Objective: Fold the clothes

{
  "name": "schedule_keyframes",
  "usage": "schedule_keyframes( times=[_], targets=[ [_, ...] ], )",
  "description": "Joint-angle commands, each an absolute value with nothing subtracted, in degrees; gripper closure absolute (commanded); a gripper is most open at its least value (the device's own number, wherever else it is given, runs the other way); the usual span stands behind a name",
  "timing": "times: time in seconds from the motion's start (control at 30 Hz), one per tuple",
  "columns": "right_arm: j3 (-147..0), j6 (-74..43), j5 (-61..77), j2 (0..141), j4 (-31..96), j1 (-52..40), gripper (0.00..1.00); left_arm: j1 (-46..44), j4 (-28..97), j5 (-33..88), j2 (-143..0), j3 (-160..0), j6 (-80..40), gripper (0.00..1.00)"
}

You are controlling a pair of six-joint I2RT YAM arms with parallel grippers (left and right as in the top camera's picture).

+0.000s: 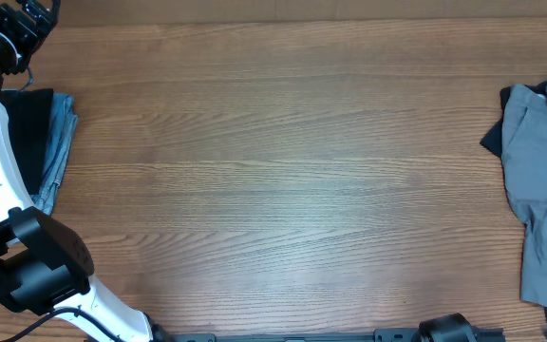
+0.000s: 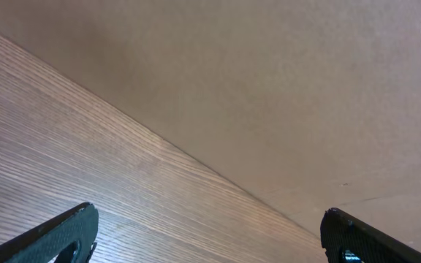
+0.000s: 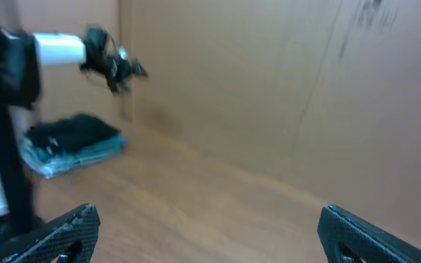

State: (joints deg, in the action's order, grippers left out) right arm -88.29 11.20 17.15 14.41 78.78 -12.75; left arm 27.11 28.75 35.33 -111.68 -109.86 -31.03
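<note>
The left claw (image 2: 209, 215) is spread wide and empty, up by the far left corner of the tabletop (image 1: 283, 180). Just beside it, toward the near side, a folded stack (image 1: 50, 142) of black and light-blue denim clothes lies at the tabletop's left edge. The right claw (image 3: 209, 213) is also spread and empty, well apart from that stack. A crumpled grey garment (image 1: 539, 180) lies at the right edge, with a dark piece (image 1: 492, 138) showing at its side.

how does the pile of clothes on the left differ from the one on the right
The left pile is a neat folded stack; the right pile lies loose and crumpled. The left pile shows black over light-blue denim; the right pile is mostly grey. Both sit at edges of the table.
</note>
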Motion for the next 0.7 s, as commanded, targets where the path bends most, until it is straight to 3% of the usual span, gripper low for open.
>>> schedule_keyframes(
  times=[0.0, 0.47, 0.67],
  targets=[
    [-77.0, 11.3, 16.6, 11.8, 70.3, -11.7, 0.00, 27.3, 28.7, 35.4, -112.2, -109.6, -30.9, 0.00],
    [-20.8, 11.3, 19.6, 1.1, 2.3, -11.2, 0.00, 27.3, 28.7, 35.4, -112.2, -109.6, -30.9, 0.00],
    [-10.9, 11.3, 15.9, 0.2, -8.2, -11.1, 0.00, 27.4, 28.7, 35.4, -112.2, -109.6, -30.9, 0.00]
  ],
)
